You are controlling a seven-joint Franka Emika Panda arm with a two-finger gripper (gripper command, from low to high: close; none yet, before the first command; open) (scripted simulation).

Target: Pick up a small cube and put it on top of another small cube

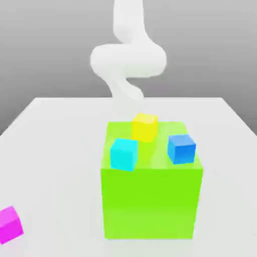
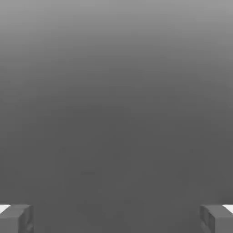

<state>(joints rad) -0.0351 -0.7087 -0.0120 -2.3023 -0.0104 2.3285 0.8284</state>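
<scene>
Magenta small plain cube (image 1: 10, 224) sits at the exterior frame's lower left, well apart from the wide-open gripper (image 2: 116, 218), so a long reach risks clipping the large lime-green cube (image 1: 150, 201).

My white arm (image 1: 128, 60) comes down from above at the far side of the exterior view, bends into a thick rounded curl, then narrows into a lower link. In the hand view, my gripper (image 2: 116, 218) has its 2 grey fingertips (image 2: 16, 218) spread wide apart, with nothing between them.
</scene>
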